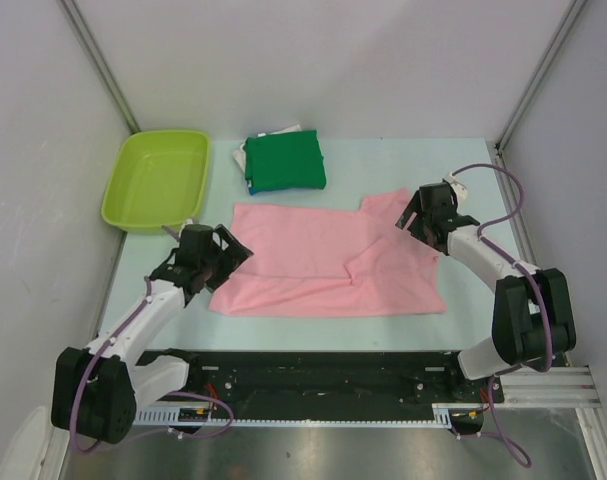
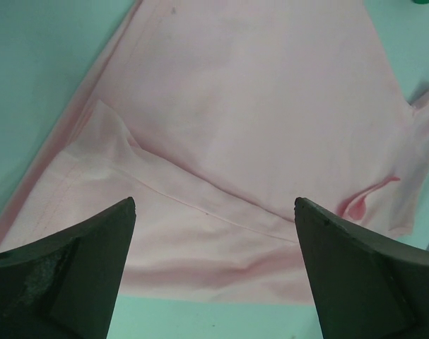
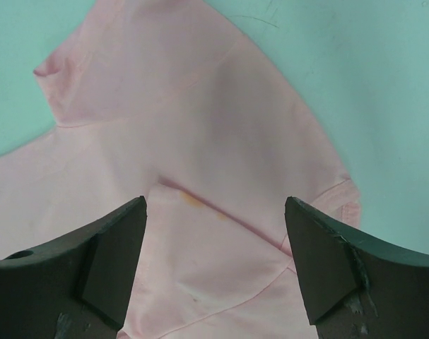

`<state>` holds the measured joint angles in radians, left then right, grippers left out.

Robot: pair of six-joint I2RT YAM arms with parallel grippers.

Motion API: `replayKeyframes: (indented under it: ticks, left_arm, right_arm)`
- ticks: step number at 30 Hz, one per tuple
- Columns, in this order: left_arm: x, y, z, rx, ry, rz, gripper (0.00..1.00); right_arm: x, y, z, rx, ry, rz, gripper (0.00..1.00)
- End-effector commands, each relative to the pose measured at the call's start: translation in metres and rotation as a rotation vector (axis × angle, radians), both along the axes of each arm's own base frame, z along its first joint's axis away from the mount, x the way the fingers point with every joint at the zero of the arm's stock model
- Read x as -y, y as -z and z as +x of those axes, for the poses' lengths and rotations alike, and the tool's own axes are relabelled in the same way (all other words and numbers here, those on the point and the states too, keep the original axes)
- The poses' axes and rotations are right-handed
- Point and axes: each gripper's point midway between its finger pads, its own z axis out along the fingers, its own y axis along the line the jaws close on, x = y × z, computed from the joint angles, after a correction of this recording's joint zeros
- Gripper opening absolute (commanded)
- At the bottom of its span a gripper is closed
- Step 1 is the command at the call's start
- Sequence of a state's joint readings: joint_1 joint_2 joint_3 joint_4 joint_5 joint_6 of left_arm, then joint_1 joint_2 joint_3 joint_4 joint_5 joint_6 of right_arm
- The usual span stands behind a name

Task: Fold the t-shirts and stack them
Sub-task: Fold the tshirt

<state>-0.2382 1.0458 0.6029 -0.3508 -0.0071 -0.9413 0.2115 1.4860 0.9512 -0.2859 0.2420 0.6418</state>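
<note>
Pale teal table (image 1: 383, 165) is carrying it all: the left gripper (image 1: 231, 250) is hovering wide open and empty, with the pink t-shirt (image 1: 328, 265) lying flat directly under and ahead of its fingers. Opposite, the right gripper (image 1: 411, 218) is likewise gaping empty over the shirt's sleeve end. Beyond both, the folded dark green t-shirt (image 1: 286, 163) is lying on blue and white cloth, with the lime tub (image 1: 155, 178) sitting past the left gripper.
</note>
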Motion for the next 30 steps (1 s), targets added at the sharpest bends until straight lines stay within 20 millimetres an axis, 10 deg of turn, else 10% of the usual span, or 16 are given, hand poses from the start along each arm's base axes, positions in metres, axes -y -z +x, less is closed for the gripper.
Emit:
replayKeyframes:
  ticks: [1,14,21,30]
  left_arm:
    - [-0.007,0.009,0.013,-0.011,-0.023,0.059,0.98]
    - [0.004,-0.037,0.124,0.004,0.093,0.171,0.94]
    - [-0.022,-0.005,0.183,-0.19,0.193,0.368,0.9]
    - [-0.053,0.055,0.199,-0.336,0.226,0.476,0.8]
  right_arm:
    - [0.001,-0.003,0.0,-0.012,-0.018,-0.012,0.84]
    - [0.024,-0.016,0.07,0.107,-0.045,0.079,0.83]
    - [0.023,0.012,0.114,0.014,-0.103,0.028,0.84]
    - [0.021,0.021,0.123,-0.004,-0.128,0.015,0.84]
